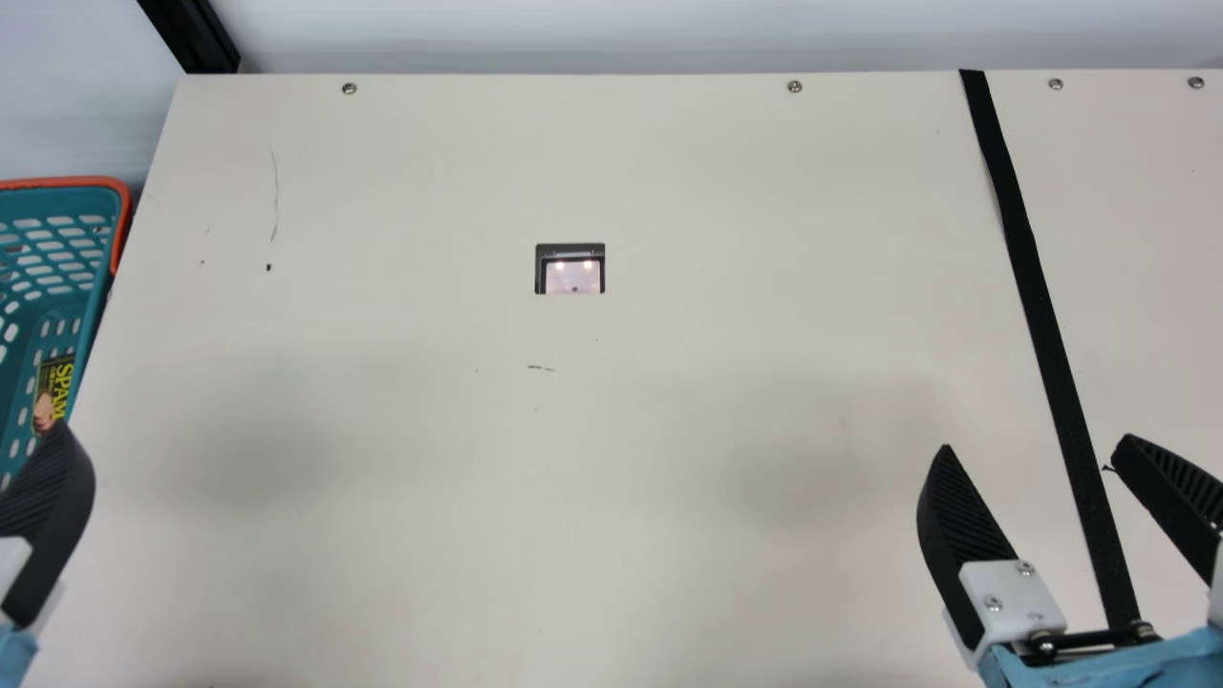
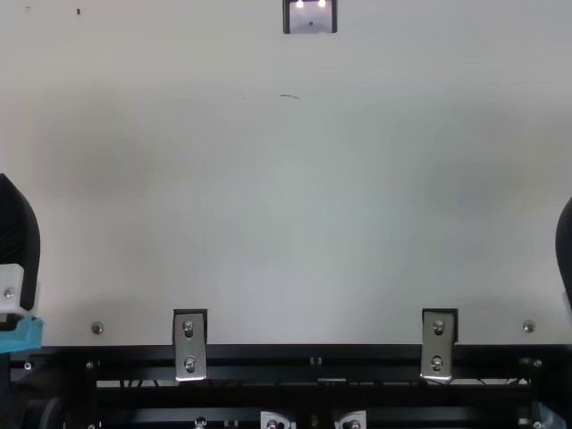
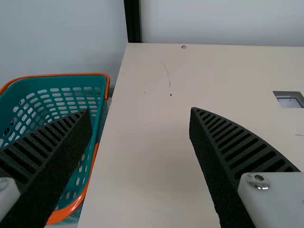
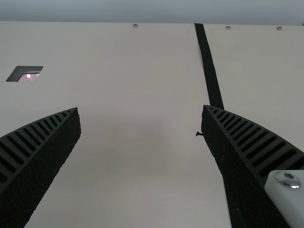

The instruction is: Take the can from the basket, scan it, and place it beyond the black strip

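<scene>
Resting in the basket [image 1: 122,220], just off the left edge of the table [image 1: 382,478], the can [image 1: 54,390] looks rigid, dense and slick; its opposite sides likely suit a firm, centred pinch; left gripper [image 3: 140,111] and right gripper [image 4: 140,108] stand spread, empty.

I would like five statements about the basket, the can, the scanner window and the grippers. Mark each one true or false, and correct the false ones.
1. The can lies inside the basket. True.
2. The right gripper is closed around a thing. False: its fingers are apart, with nothing held.
3. The scanner window is between the basket and the black strip. True.
4. The can is already beyond the black strip. False: it is in the basket, on the other side of the table.
5. The left gripper is open. True.
</scene>
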